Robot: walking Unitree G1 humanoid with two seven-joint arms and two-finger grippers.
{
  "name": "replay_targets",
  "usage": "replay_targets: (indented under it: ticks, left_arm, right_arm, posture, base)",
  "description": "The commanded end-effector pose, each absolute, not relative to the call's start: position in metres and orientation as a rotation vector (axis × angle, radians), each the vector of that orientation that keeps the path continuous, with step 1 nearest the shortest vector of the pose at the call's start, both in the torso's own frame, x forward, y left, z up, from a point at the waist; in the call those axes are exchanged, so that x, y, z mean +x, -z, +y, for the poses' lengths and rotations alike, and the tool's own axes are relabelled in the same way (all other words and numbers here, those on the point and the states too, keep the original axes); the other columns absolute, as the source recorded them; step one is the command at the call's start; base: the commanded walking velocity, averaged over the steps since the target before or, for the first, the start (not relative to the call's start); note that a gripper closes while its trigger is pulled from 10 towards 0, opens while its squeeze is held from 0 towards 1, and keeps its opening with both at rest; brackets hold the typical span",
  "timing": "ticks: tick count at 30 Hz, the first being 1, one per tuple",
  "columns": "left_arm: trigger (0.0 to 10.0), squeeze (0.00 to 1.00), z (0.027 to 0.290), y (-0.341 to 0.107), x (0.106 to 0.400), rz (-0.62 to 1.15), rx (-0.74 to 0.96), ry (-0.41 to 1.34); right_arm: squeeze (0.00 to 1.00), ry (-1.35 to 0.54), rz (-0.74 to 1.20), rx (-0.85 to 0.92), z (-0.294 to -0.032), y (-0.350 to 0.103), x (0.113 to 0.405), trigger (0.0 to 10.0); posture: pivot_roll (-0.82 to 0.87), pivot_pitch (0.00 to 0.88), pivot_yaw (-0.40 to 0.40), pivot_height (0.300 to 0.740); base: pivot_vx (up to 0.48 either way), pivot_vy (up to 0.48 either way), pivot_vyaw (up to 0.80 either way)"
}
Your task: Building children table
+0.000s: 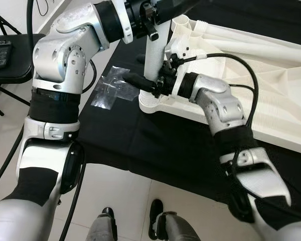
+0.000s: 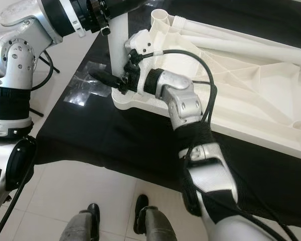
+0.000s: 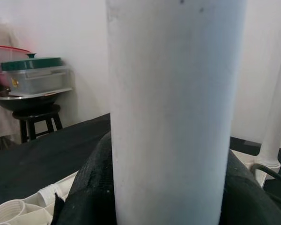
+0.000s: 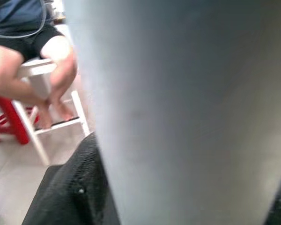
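A white plastic tabletop (image 1: pixel 261 75) lies upside down on a black cloth (image 1: pixel 165 145). A white table leg (image 1: pixel 153 65) stands upright in its near corner socket (image 1: pixel 149 104). My left gripper (image 1: pixel 151 16) is shut on the leg's upper part. In the left wrist view, black fingers (image 3: pixel 91 187) hug both sides of the leg (image 3: pixel 175 108). My right gripper (image 2: pixel 116 80) is open around the same leg just above the socket, one black finger (image 2: pixel 103 77) sticking out past it. The right wrist view has the leg (image 4: pixel 178 93) close up, with a finger (image 4: pixel 70 192) beside it.
A clear plastic bag (image 1: pixel 108 89) lies on the cloth left of the leg. A black chair (image 1: pixel 10 60) with a small device on it stands at far left. Another fitted leg (image 3: pixel 276 117) stands behind. A person (image 4: pixel 33 42) sits on a white stool nearby. Storage boxes (image 3: pixel 33 77) rest on a dark stool.
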State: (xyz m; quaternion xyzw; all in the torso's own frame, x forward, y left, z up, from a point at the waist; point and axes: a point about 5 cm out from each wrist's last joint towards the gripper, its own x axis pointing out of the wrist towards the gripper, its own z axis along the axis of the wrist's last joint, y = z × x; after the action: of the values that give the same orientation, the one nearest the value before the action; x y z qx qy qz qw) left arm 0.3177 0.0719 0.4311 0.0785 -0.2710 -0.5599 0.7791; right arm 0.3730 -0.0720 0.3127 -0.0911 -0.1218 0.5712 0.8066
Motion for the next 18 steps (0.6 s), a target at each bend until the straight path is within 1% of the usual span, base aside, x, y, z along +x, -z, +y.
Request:
replay_targets:
  ticks: [1,6,11,12,13,14,17,18]
  left_arm:
    - [0.0,0.0,0.045,-0.415,0.319,-0.495,0.179,1.315]
    - [0.0,0.0,0.044,-0.414,0.32,-0.496,0.178,1.318]
    - [0.0,0.0,0.043,-0.413,0.321,-0.495,0.174,1.324]
    - [2.9,1.0,0.043,-0.413,0.321,-0.495,0.171,1.327]
    - [2.9,1.0,0.043,-0.413,0.321,-0.495,0.171,1.327]
    - [10.0,1.0,0.042,-0.411,0.324,-0.495,0.183,1.309]
    - [10.0,1.0,0.041,-0.411,0.325,-0.495,0.189,1.306]
    - [10.0,0.0,0.041,-0.411,0.33,-0.486,0.18,1.276]
  right_arm:
    - [0.0,-1.488,-0.226,-0.276,-0.033,-0.304,0.358,0.0]
    - [0.0,-1.57,-0.187,-0.286,-0.028,-0.297,0.36,0.0]
    - [0.0,-1.56,-0.173,-0.266,-0.026,-0.293,0.363,0.0]
    - [0.0,-1.546,-0.17,-0.258,-0.026,-0.292,0.364,0.0]
    - [0.0,-1.546,-0.17,-0.258,-0.026,-0.292,0.364,0.0]
    - [0.0,-1.432,-0.179,-0.218,-0.027,-0.287,0.369,0.0]
    - [0.0,-1.385,-0.185,-0.203,-0.028,-0.286,0.371,0.0]
    - [0.0,-1.139,-0.189,-0.213,-0.032,-0.265,0.368,0.0]
  posture:
    - [0.13,0.34,-0.047,0.74]
    - [0.13,0.343,-0.051,0.74]
    - [0.13,0.342,-0.052,0.74]
    - [0.13,0.341,-0.053,0.74]
    - [0.13,0.341,-0.053,0.74]
    - [0.12,0.341,-0.065,0.74]
    - [0.12,0.341,-0.065,0.74]
    - [0.12,0.345,-0.084,0.74]
  base:
    - [0.0,0.0,0.0]
    - [0.0,0.0,0.0]
    - [0.0,0.0,0.0]
    - [0.0,0.0,0.0]
    - [0.0,0.0,0.0]
    - [0.0,0.0,0.0]
    - [0.0,0.0,0.0]
    - [0.0,0.0,0.0]
